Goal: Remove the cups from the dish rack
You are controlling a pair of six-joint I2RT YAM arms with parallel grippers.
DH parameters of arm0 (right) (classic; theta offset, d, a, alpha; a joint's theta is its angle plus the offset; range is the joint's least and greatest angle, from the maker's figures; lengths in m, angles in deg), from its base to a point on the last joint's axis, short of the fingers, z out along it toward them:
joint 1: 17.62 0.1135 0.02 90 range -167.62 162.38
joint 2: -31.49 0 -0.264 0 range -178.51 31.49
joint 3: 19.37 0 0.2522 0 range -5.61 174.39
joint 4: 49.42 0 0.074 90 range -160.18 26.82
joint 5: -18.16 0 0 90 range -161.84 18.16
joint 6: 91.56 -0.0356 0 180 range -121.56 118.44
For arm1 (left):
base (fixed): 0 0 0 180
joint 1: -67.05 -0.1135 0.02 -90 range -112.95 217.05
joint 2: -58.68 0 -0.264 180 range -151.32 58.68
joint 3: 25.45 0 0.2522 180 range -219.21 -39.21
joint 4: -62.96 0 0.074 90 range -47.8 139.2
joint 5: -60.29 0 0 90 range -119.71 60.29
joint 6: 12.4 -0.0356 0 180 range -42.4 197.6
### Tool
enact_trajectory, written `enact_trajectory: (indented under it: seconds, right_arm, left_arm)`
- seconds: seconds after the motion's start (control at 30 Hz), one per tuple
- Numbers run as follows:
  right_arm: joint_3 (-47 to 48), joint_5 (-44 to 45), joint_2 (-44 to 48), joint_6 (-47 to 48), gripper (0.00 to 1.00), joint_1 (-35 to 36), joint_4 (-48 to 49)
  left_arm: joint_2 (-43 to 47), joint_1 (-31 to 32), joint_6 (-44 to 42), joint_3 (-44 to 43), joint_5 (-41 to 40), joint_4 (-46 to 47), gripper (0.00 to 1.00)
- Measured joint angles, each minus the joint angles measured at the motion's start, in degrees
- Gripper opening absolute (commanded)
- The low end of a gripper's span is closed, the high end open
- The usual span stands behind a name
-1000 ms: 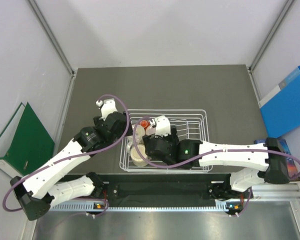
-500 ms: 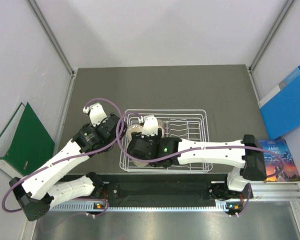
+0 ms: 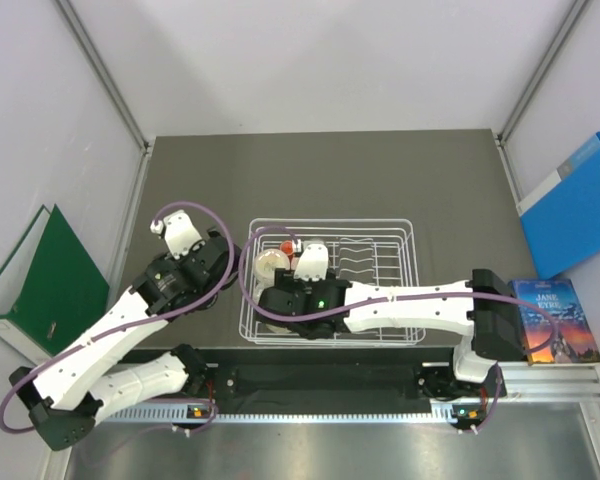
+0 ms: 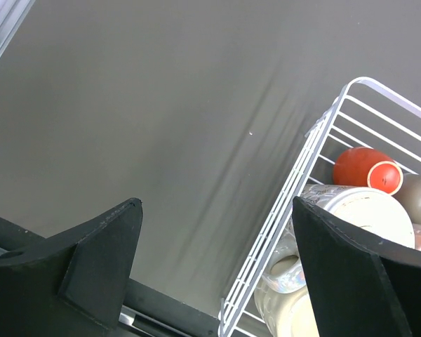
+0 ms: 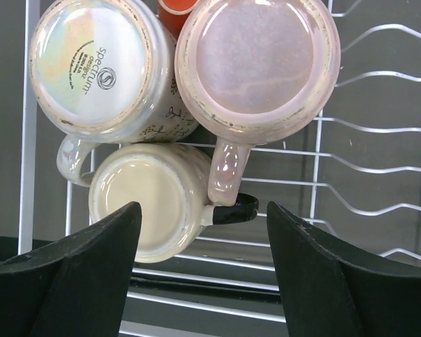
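Note:
The white wire dish rack point(image 3: 395, 285) sits at the table's near middle. In the right wrist view, three mugs stand upside down in its left end: a speckled mug point(image 5: 98, 67), a pinkish-beige mug point(image 5: 256, 67) and a cream mug point(image 5: 151, 203) with a black handle. A red-orange cup point(image 5: 177, 8) peeks out behind them. My right gripper point(image 5: 203, 210) is open and empty above the cream mug, and it shows in the top view point(image 3: 275, 300). My left gripper point(image 4: 216, 210) is open and empty over bare table left of the rack point(image 4: 316, 175), in which the red-orange cup point(image 4: 365, 167) shows.
A green binder point(image 3: 55, 270) lies off the table's left side. A blue folder point(image 3: 570, 205) and a book point(image 3: 550, 320) lie to the right. The rack's wavy plate slots point(image 3: 365, 255) hold nothing.
My left arm has drawn back to the left, away from the rack. My right arm has moved left over the rack's left end, above the mugs.

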Motion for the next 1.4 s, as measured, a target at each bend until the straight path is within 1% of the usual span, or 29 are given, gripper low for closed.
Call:
enact_trajectory:
  seconds: [0.13, 0.3, 0.6, 0.7, 0.73, 0.97, 1.0, 1.03, 1.07, 1.1, 1.2, 1.4]
  right_arm:
    - [-0.42, -0.02, -0.28, -1.36, 0.72, -0.15, 0.04]
    - [-0.66, 0.09, -1.57, -2.47, 0.69, -0.61, 0.7]
    - [-4.55, 0.61, -1.9, -3.76, 0.59, -4.31, 3.1]
    - [-4.57, 0.9, -2.32, -3.43, 0.54, -5.35, 4.31]
    - [-4.57, 1.01, -2.58, -3.13, 0.51, -5.57, 4.81]
    - [-4.55, 0.7, -5.9, -1.53, 0.48, -5.9, 6.36]
    - [-4.57, 0.5, -6.12, -1.31, 0.41, -5.9, 6.54]
    - [-4.57, 0.26, -6.25, -1.22, 0.38, -5.9, 6.64]
    - [-4.57, 0.02, -6.38, -0.94, 0.32, -5.9, 6.78]
    - [-4.72, -0.13, -6.49, -0.81, 0.17, -5.9, 7.1]
    - [-4.85, -0.35, -6.78, -0.11, 0.0, -5.88, 7.5]
    - [-4.85, -0.35, -6.75, 0.48, 0.0, -5.81, 7.45]
  left_arm:
    - [0.28, 0.0, -0.17, 0.0, 0.0, -0.04, 0.93]
    - [0.48, 0.0, -0.17, 0.02, 0.04, -0.31, 0.93]
    - [2.84, 0.0, -0.15, 0.35, 0.04, -0.66, 0.93]
    - [2.95, 0.0, -0.15, 0.52, 0.02, -0.72, 0.93]
    - [2.95, 0.0, -0.17, 0.55, 0.04, -0.76, 0.93]
    - [2.93, 0.0, -0.37, 0.74, 0.04, -0.68, 0.93]
    - [2.93, 0.0, -0.37, 0.79, 0.04, -0.7, 0.93]
    - [2.95, 0.0, -0.37, 0.92, 0.04, -0.61, 0.93]
    - [2.95, 0.0, -0.37, 1.11, 0.07, -0.59, 0.92]
    - [2.95, 0.0, -0.37, 1.33, 0.07, -0.57, 0.92]
    - [2.95, 0.0, -0.37, 2.01, 0.15, -0.46, 0.92]
    - [2.95, 0.0, -0.37, 2.67, 0.5, -0.17, 0.92]
